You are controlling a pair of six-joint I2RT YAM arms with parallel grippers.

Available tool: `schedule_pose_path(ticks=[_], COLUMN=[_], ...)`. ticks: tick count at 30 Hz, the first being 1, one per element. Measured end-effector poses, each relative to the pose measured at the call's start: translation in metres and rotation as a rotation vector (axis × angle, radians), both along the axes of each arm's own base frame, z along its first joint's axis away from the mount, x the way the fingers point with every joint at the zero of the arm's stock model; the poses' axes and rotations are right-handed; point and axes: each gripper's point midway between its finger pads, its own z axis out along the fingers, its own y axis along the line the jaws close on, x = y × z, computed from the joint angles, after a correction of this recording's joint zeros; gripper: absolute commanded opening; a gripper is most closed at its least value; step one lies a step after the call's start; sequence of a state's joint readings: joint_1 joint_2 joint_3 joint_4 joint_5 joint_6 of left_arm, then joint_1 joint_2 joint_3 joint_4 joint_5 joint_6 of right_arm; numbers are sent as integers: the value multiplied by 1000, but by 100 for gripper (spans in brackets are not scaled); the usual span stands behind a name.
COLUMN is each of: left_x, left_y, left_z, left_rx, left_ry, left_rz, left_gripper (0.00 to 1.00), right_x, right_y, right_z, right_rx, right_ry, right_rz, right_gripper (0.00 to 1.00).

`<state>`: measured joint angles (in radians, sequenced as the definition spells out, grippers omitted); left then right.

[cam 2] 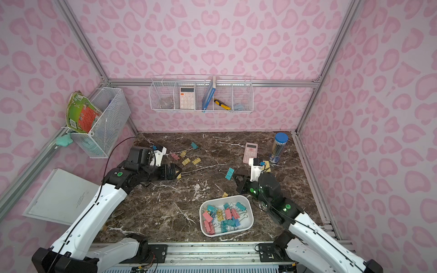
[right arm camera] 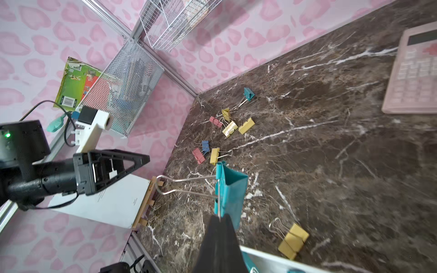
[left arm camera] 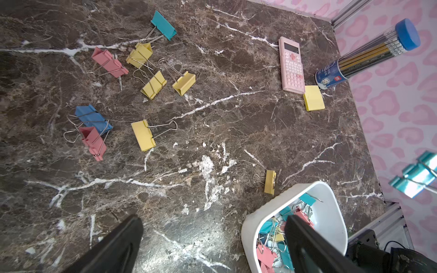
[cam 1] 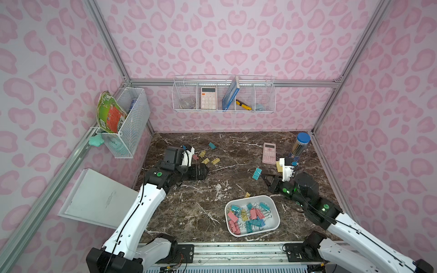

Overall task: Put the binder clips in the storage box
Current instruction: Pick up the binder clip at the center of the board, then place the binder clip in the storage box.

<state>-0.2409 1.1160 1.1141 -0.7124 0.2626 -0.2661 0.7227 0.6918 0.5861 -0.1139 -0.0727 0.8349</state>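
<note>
Right gripper (right arm camera: 219,218) held a teal folded-metal binder clip (right arm camera: 230,189) pinched at its jaw tips; left gripper (left arm camera: 212,219) stood, jaws spread wide, over brown marble tabletop (left arm camera: 212,118).

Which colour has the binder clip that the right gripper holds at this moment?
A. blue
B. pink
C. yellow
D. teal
D: in the right wrist view, the right gripper is shut on the lower edge of a teal binder clip, whose silver wire handles stick out to the side.
</note>
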Motion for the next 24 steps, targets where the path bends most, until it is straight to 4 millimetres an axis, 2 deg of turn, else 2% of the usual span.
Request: schedule_pose_path(ticks=[3,4,7,14,15,17,19,22,24], left_x=[1,1,3,17,18,20,21,22,26], left_y=[3,4,8,18,19,21,20,11,1], left_z=[2,1,-5,-22,-24,-29,-33,-40,-43], left_rx=[12,17,40,108,115,130,123,113,95], left_ry=[-19,-21,-13,35,41,53,73,104,120], left_rz=[9,11,25,76,81,94,108,122,130], left_gripper=[99,99,99,95,94,92,86,78,72], right_x=[-18,-24,-41,-84,-88,-90,-87,-65,-40], right_y=[-7,-7,2,28,30,32,35,41,32], right_z=[-40,-57,-93,-133,-138,-147,-141,-104,-77], right_rx=[-57,-86,-162,-255,-266,-304,-326,-294,-252], right_ry=[83,132,240,332,347,366,352,224,134], right_rz=[36,61,144,387,409,436,452,428,339], right_gripper=[0,0,0,1,5,31,48,62,71])
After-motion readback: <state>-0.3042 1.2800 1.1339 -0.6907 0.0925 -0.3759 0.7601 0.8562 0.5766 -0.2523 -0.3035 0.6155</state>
